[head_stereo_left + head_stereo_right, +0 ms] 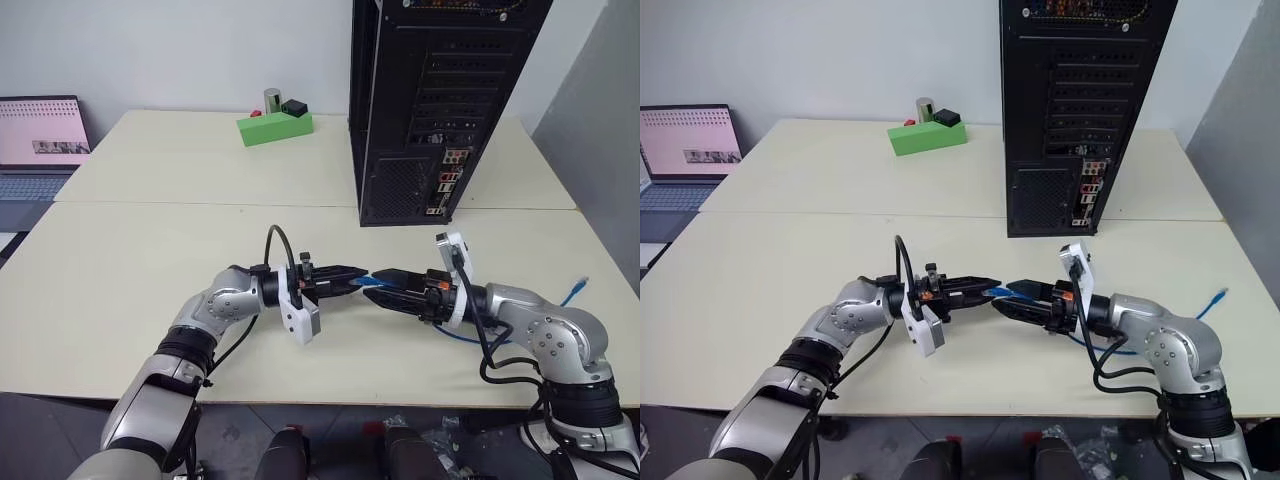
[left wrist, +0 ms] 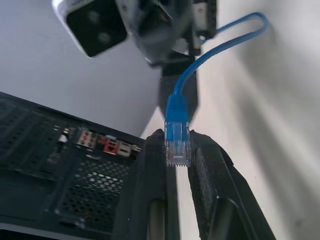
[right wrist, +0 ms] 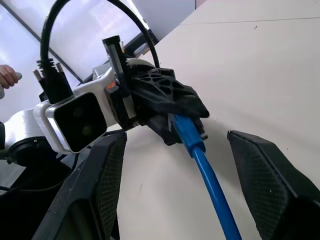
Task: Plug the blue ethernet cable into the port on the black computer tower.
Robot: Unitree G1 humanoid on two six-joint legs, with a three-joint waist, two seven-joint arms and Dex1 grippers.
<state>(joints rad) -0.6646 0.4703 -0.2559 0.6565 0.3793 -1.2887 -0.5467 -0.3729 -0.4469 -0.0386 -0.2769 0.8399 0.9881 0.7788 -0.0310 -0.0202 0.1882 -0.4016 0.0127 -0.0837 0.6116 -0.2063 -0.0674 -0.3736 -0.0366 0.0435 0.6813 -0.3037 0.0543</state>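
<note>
Left wrist view puts the plug end of the blue ethernet cable (image 2: 177, 142) pinched between our left gripper (image 1: 352, 274) fingers, the pale connector sitting between the two black pads. Our right gripper (image 1: 385, 287) faces it tip to tip, its fingers spread wide on either side of the cord and closed on nothing. From the plug the cord runs under the right arm and away across the table (image 1: 150, 250), its far plug (image 1: 575, 290) lying loose near the right-hand edge.

The black computer tower (image 1: 440, 100) stands upright well beyond both grippers, its rear facing us, the strip of coloured connectors (image 1: 450, 180) low on the right of that panel. Both grippers lie level along the table's width, so the plug's long axis runs crosswise to the port face; we judge it must be swung to point away from us before it can go in. The left arm carries the plug, though the ports lie nearer the right.

A green block (image 1: 274, 127) and a laptop (image 1: 40, 150) sit at the back, against a plain white wall.
</note>
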